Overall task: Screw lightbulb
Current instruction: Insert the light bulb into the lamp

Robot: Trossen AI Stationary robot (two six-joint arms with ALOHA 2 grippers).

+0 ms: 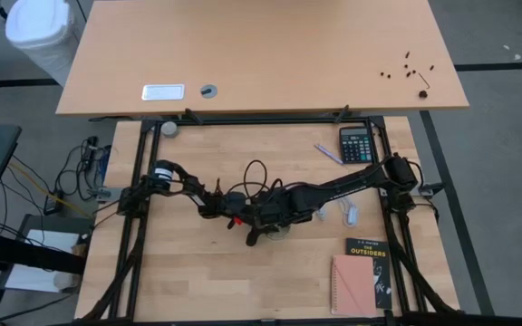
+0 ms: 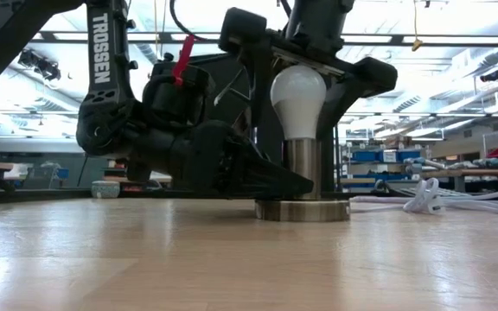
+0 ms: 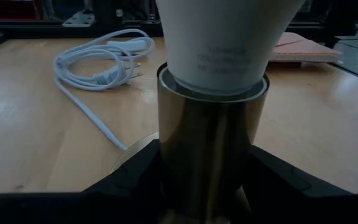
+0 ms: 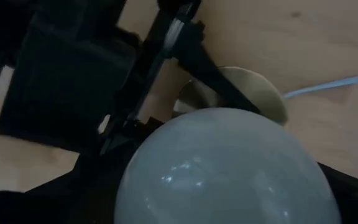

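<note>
White and pear-shaped, the lightbulb [image 2: 297,99] stands upright in the metal socket [image 2: 303,168], its neck sunk in the socket's cylindrical sleeve, whose round base rests flat on the wooden table [image 2: 232,259].

Directly above the bulb hangs the right gripper [image 2: 299,60], pointing down, its dark fingers [image 2: 366,78] spread to either side of the bulb's dome; in the low view they stand beside the glass, and whether they touch it cannot be made out. From the right wrist view the dome fills the space between the fingers, with the socket's base showing beyond it.

Level with the socket, the left gripper [image 3: 207,186] reaches in low along the table, its two fingers [image 3: 135,177] set on either side of the sleeve and clamped on it just above the base.

Beyond the left gripper's fingers, a white cord [image 3: 98,62] lies coiled on the table, running back to the socket's base. Farther past the right arm lie a calculator [image 1: 356,144] and a pen [image 1: 327,153], and in front of the arm a book [image 1: 368,255] and a pink notebook [image 1: 352,285].
</note>
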